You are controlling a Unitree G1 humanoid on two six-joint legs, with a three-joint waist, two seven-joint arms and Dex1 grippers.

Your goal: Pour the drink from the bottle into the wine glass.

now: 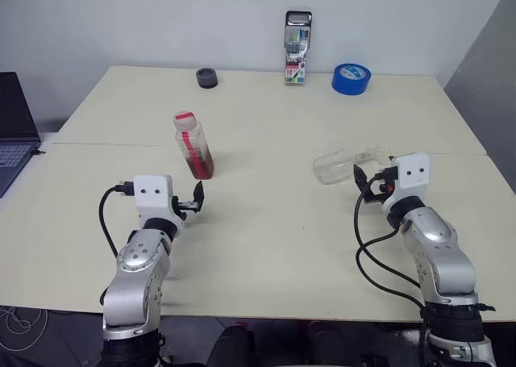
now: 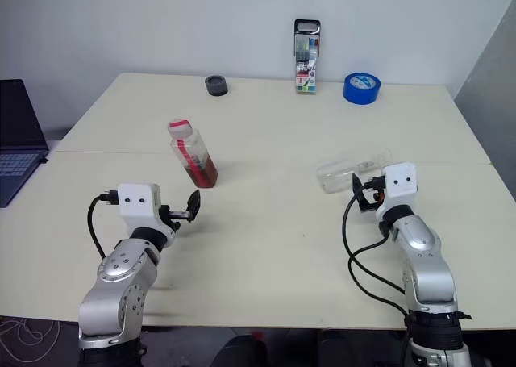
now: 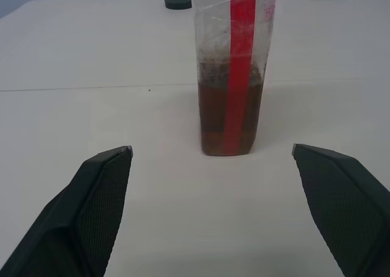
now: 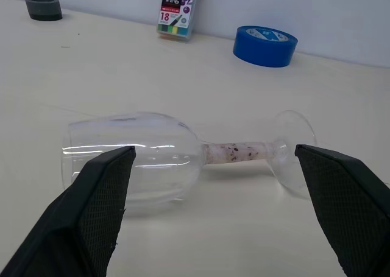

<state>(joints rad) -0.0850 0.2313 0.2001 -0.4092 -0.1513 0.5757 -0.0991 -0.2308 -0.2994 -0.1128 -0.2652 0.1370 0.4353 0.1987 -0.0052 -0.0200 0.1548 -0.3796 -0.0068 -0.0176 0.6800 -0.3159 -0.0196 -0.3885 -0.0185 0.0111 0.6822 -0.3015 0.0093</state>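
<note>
Two grippers hover over our table (image 1: 266,246), both spread wide and empty. At left, our left gripper (image 1: 196,199) faces the upright bottle (image 1: 193,145), drink (image 3: 228,119) low inside. At right, our right gripper (image 1: 364,183) sits just beside the wine glass (image 4: 177,152), lying on its side.

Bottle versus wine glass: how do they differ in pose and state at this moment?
The bottle stands upright; the wine glass lies on its side. The bottle holds reddish-brown drink in its lower part; the wine glass is empty. The bottle sits before the open left gripper, the wine glass before the open right gripper. Both are clear, rest on the table, and neither is gripped.
</note>
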